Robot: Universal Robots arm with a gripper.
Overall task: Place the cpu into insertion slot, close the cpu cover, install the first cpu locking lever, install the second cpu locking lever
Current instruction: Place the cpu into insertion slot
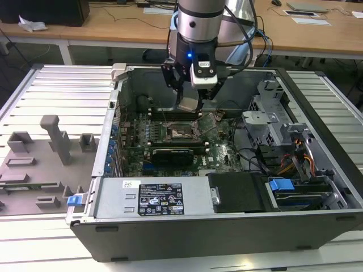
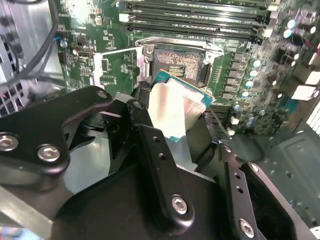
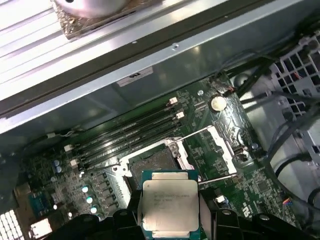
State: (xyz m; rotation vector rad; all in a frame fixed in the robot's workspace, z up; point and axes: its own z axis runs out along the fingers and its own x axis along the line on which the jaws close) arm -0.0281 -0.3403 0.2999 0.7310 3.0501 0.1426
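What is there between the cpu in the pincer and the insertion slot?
Only open air. In the first wrist view the cpu hangs above the insertion slot, whose pin field is uncovered; the cpu cover stands open beside it.

Between the jaws of the gripper (image 2: pixel 174 122), whose fingers (image 2: pixel 150 145) are black, the cpu (image 2: pixel 175 107) presents a silver-grey metal face with a teal-green rim, while beyond the jaws the insertion slot (image 3: pixel 152 162) shows a black frame around a greyish-gold pin field, beside the silver-grey cpu cover (image 3: pixel 224 145) on the green motherboard (image 2: pixel 85 30).
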